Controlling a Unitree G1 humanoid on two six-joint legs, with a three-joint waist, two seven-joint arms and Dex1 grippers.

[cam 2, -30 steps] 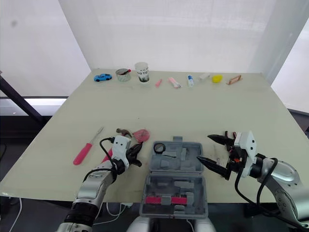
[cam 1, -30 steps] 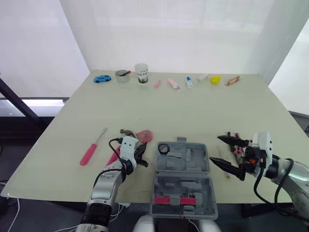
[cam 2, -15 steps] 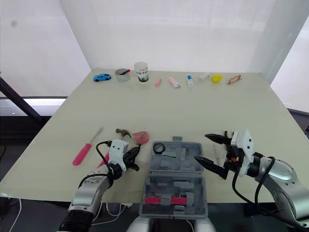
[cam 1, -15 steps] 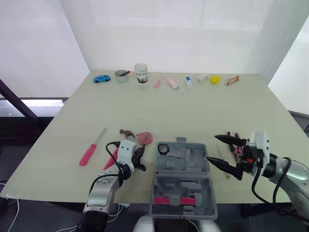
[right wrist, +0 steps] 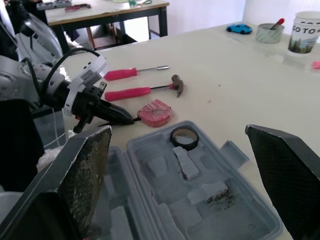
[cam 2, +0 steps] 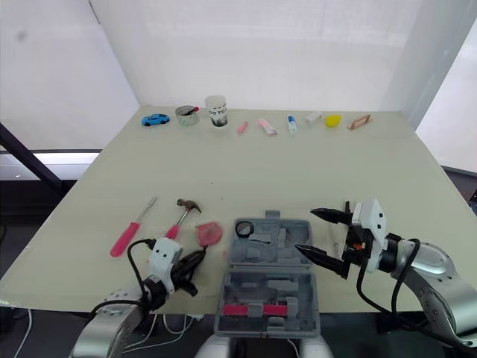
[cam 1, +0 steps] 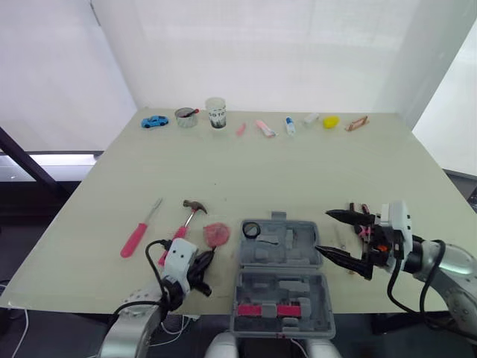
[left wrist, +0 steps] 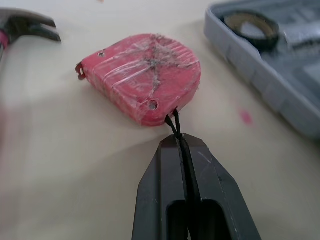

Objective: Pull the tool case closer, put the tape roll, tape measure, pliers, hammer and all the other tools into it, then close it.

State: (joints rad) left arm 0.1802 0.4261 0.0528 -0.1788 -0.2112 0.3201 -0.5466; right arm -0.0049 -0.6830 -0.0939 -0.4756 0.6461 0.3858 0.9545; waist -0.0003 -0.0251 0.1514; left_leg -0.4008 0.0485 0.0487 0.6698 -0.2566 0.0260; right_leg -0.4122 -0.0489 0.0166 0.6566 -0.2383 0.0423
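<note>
The grey tool case [cam 1: 280, 277] lies open at the table's near edge, with the black tape roll [cam 1: 252, 229] in a far-left pocket. Just left of it lies the red tape measure [left wrist: 142, 77]. My left gripper [left wrist: 179, 143] sits nearer the edge, shut on the tape measure's black cord. Further left are the pink-handled hammer [cam 1: 184, 218] and a pink screwdriver [cam 1: 139, 233]. At the case's right side my right gripper [cam 1: 323, 232] stands wide open with nothing between its fingers [right wrist: 85, 170]. The pliers [cam 1: 365, 225] lie partly hidden behind it.
Along the far edge stand a blue toy car [cam 1: 155, 121], a small bowl [cam 1: 186, 117], a white cup [cam 1: 216, 112], some small pink and white items and a yellow object [cam 1: 332, 121]. Bare tabletop [cam 1: 283, 168] spans the middle.
My left gripper has drawn back toward the near edge, dragging the tape measure along by its cord and uncovering the hammer. The right gripper has barely moved.
</note>
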